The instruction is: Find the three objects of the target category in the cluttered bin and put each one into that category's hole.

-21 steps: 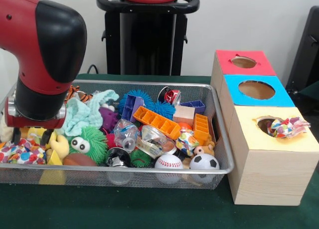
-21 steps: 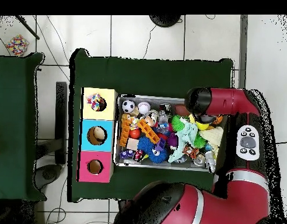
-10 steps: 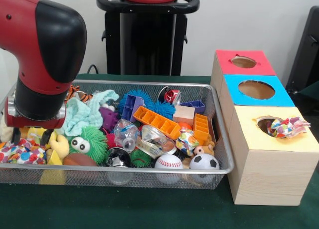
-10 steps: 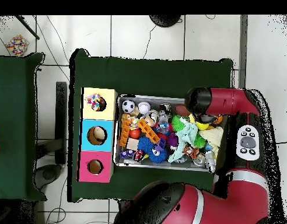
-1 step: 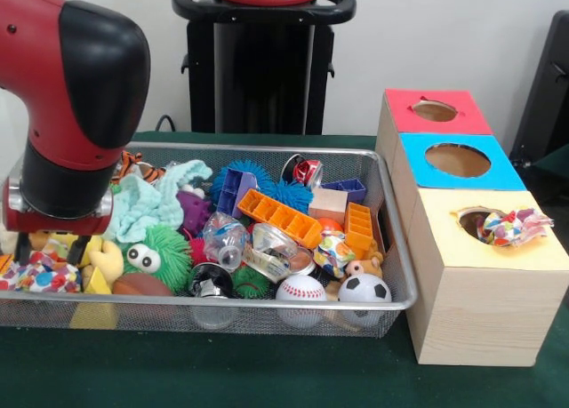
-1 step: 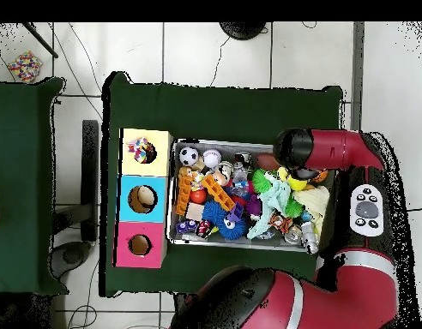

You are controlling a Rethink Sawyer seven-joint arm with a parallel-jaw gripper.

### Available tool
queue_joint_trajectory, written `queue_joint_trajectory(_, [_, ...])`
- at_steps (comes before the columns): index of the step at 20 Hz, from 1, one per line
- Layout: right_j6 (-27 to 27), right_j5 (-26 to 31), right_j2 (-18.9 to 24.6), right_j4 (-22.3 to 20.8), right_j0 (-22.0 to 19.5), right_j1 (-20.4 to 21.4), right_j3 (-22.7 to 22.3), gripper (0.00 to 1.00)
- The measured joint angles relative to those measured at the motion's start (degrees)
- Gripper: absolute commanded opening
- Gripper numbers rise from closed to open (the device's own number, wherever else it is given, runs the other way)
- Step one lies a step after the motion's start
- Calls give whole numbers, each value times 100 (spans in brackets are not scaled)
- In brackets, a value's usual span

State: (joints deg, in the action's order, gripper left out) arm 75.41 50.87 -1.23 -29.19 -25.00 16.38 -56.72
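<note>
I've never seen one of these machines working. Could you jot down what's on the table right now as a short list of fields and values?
Bin: wire mesh basket crowded with toys
Toys seen: baseball, soccer ball, green fuzzy toy with eyes, orange block tray
Boxes: red, blue, yellow, each with a hole on top
Yellow hole: multicoloured dotted cloth sticking out
Arm: over the bin's end farthest from the boxes
Gripper: down among the toys, by another dotted cloth

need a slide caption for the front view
Sawyer arm reaches into the end of a toy-filled wire bin farthest from three hole-topped boxes.
</note>
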Motion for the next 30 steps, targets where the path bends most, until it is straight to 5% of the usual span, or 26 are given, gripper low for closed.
queue_joint_trajectory(17, [0,-210,31,0,-85,0,-1,100])
queue_joint_trajectory(18, [0,-210,39,0,-84,-1,-2,0])
queue_joint_trajectory(30, [0,-391,206,-1,-234,42,-137,0])
